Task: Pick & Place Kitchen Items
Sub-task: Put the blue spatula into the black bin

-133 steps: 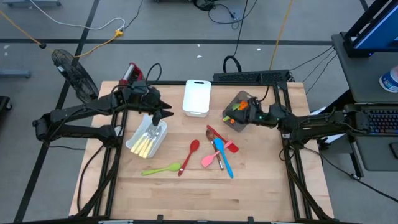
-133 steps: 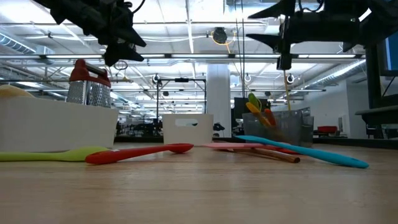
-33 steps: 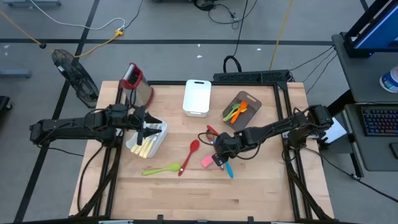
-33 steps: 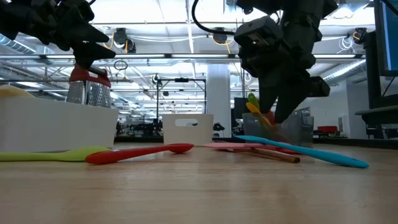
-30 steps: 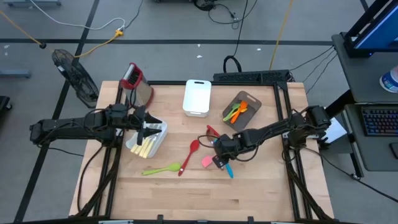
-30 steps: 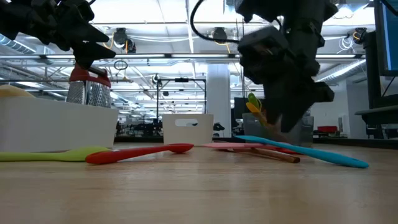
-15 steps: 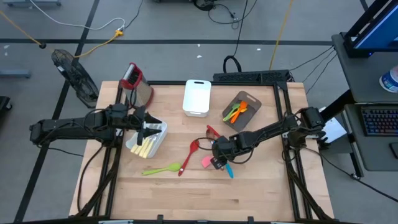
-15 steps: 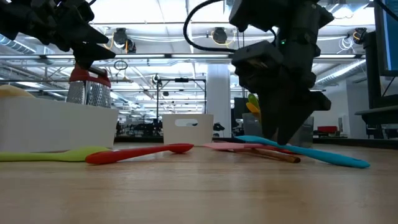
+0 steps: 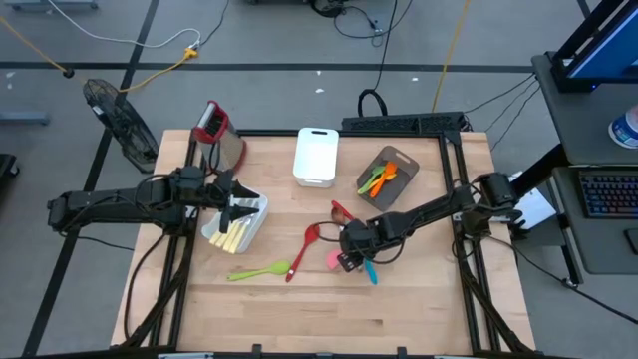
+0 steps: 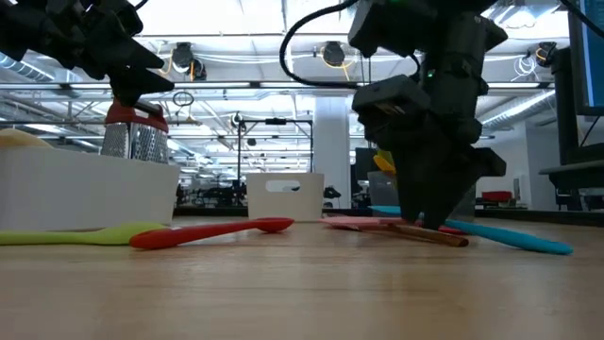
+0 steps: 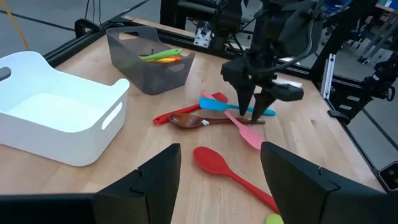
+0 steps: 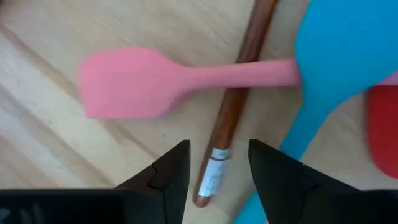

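Observation:
On the table's middle lie a pink spatula (image 12: 130, 84), a brown wooden spoon (image 11: 193, 121), a blue spatula (image 12: 336, 62) and a red utensil (image 12: 382, 124), crossing each other. My right gripper (image 12: 216, 155) is down on this pile, open, a finger on each side of the wooden spoon's handle. A red spoon (image 9: 304, 249) and a green spoon (image 9: 257, 271) lie flat to the left. My left gripper (image 9: 246, 204) hangs open above the white bin (image 9: 221, 237) of pale-yellow cutlery, touching nothing. My right gripper comes from above, slanting down, and its fingers (image 12: 171, 171) stand across the wooden spoon's handle near its free end (image 12: 214, 171). The handle lies flat on the table between them. Whether the fingers touch it I cannot tell.
A grey bin (image 9: 387, 178) with green and orange utensils stands at the far right, an empty white bin (image 9: 316, 157) at the far middle, a steel grater (image 9: 214, 130) at the far left. Bare wood lies along the near edge.
My right gripper has sunk onto the utensil pile and drifted slightly toward the table's left. In the low view the blue spatula and the wooden handle have shifted a little sideways on the table.

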Tool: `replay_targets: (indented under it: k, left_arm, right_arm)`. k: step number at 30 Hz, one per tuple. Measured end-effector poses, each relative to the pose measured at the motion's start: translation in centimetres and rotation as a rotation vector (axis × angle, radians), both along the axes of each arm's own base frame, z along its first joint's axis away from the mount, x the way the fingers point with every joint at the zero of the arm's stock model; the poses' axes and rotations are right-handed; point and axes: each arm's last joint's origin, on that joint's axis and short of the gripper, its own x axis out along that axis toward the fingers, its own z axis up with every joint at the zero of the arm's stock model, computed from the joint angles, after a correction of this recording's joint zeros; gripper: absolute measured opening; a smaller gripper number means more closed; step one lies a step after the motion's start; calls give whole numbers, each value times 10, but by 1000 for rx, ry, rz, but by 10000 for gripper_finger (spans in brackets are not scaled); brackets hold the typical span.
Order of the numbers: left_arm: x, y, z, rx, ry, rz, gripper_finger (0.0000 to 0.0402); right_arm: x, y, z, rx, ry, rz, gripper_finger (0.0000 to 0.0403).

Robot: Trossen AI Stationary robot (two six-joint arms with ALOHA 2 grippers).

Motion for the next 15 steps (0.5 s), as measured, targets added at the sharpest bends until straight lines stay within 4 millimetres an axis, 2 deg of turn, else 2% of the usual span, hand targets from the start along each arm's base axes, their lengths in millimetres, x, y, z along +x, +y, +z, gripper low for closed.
replay_targets:
  k: [7, 15]
  left_arm:
    - [0, 0, 0, 4, 0, 0, 228]
    - [0, 0, 0, 11, 1, -2, 228]
  right_arm:
    - [-5, -2, 21, 16, -55, -16, 157]
    - [-15, -4, 26, 30, 24, -21, 145]
